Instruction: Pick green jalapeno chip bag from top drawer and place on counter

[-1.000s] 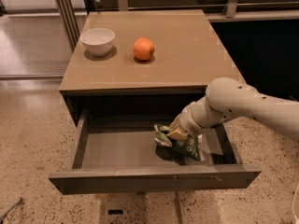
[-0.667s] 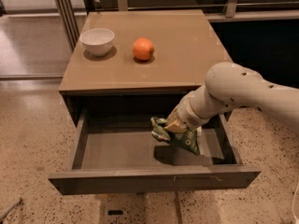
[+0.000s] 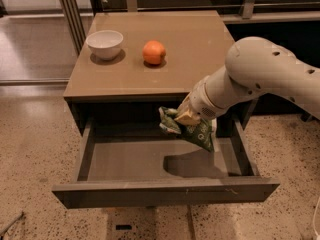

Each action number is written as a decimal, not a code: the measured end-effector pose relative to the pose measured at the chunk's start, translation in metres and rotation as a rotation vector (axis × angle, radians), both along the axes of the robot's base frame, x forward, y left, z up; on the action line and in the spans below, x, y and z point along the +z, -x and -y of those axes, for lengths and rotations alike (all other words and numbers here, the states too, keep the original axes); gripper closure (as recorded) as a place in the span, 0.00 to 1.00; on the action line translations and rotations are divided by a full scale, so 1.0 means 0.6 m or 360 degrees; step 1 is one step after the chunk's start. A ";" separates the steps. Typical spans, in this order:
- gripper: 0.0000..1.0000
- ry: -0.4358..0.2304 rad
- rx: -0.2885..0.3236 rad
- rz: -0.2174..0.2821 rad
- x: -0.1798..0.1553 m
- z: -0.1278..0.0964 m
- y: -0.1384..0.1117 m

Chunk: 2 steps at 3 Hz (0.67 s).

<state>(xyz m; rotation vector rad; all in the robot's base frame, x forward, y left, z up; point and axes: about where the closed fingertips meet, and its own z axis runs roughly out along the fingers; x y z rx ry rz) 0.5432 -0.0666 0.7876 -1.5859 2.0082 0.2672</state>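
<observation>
The green jalapeno chip bag (image 3: 192, 131) hangs crumpled from my gripper (image 3: 186, 116), lifted clear above the floor of the open top drawer (image 3: 165, 191). The gripper is shut on the bag's upper part, just below the front edge of the counter (image 3: 190, 49). The bag casts a shadow on the drawer bottom (image 3: 130, 160). My white arm (image 3: 255, 74) reaches in from the right, over the counter's right front corner.
A white bowl (image 3: 105, 44) and an orange round fruit (image 3: 154, 52) stand on the left half of the counter. Speckled floor (image 3: 30, 149) surrounds the cabinet. Metal frames and a dark shelf lie behind it.
The gripper has lifted the chip bag up, from resting on the drawer bottom to hanging near the counter's front edge. The arm has risen with it.
</observation>
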 end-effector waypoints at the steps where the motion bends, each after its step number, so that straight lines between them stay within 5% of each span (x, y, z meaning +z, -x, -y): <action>1: 1.00 -0.0082 -0.0063 0.0113 0.050 0.002 -0.012; 2: 1.00 -0.0131 -0.0147 0.0353 0.179 0.024 -0.041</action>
